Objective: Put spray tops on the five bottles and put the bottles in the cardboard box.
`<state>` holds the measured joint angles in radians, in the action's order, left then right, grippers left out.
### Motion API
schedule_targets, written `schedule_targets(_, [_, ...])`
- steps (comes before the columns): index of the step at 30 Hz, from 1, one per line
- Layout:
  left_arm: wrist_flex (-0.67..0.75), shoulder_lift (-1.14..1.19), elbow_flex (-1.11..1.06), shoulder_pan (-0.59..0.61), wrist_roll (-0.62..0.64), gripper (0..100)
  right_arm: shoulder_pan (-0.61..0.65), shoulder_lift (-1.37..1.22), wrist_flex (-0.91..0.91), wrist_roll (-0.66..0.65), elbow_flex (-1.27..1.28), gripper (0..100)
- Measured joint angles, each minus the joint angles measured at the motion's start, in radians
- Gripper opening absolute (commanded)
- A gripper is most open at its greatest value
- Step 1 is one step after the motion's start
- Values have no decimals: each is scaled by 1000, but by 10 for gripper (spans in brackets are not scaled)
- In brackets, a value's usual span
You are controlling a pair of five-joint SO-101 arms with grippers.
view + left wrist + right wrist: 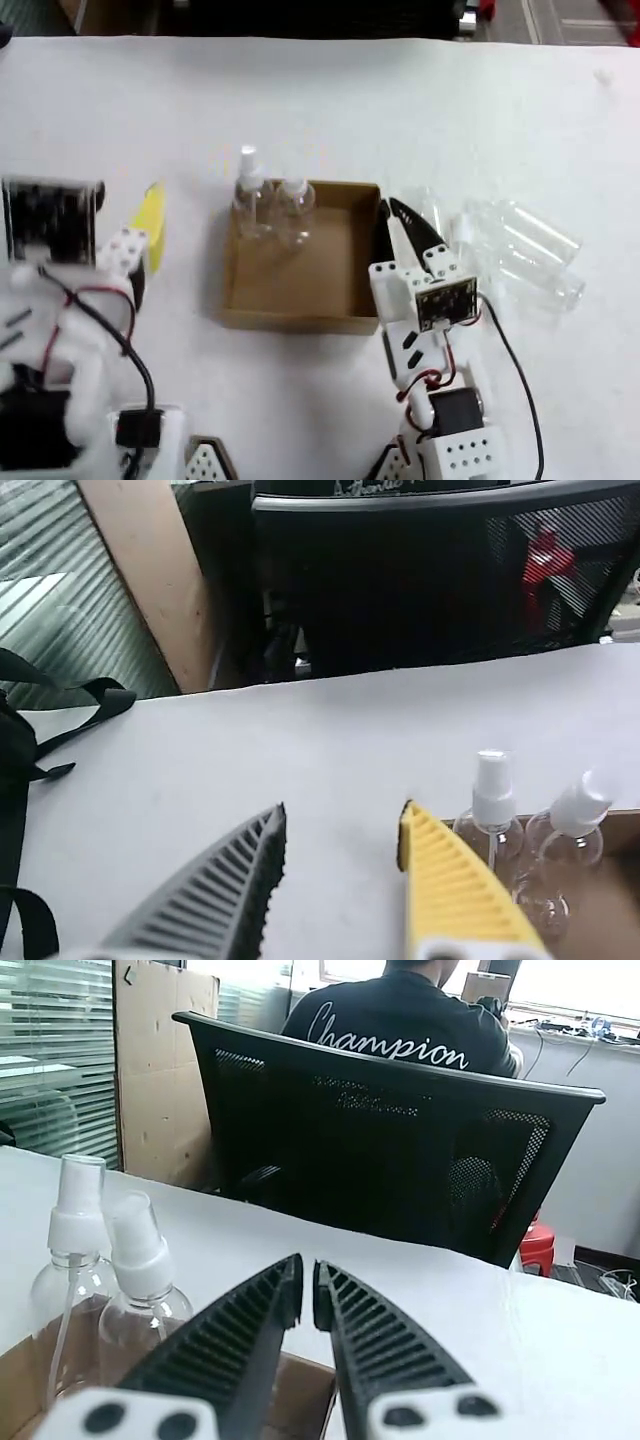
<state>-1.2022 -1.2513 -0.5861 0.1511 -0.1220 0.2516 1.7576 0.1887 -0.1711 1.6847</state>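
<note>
Bottles (296,205), two capped in box (300,318), three outside, left jaws spread, right jaws together

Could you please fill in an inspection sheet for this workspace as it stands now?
Surface: white table.
Job's things: cardboard box holds two capped bottles, upright in its far corner. Several clear bottles lie on the table beside the right arm, with a white top seen on one of them.
Clutter: black straps at the table's edge.
Grippers: left gripper open, empty, beside the box. Right gripper has its fingers shut, empty, at the box's other side.
Cables: red and black wires on the left arm; black cable trailing from the right arm.
Surroundings: black mesh chair behind the table.
</note>
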Motion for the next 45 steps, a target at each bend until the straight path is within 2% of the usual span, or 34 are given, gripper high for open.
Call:
schedule_targets(5, [173,-302,-404,28,0,172,11,0,0,-3,0,15])
schedule_targets(10, [187,-532,-594,28,0,172,9,0,0,-3,0,15])
schedule_targets(14, [215,-560,-683,28,0,172,9,0,0,-3,0,15])
schedule_targets(23, [471,-569,-942,21,29,172,9,0,0,-3,0,15])
schedule_targets(29, [506,-569,-979,-44,31,172,9,0,0,-3,0,15])
schedule_targets(34, [512,-569,-979,-48,31,172,9,0,20,-3,-15,15])
schedule_targets(42, [514,-569,-980,-48,31,172,11,0,321,-3,-249,30])
schedule_targets(45, [514,-569,-980,-48,31,172,-3,0,440,-52,-393,38])
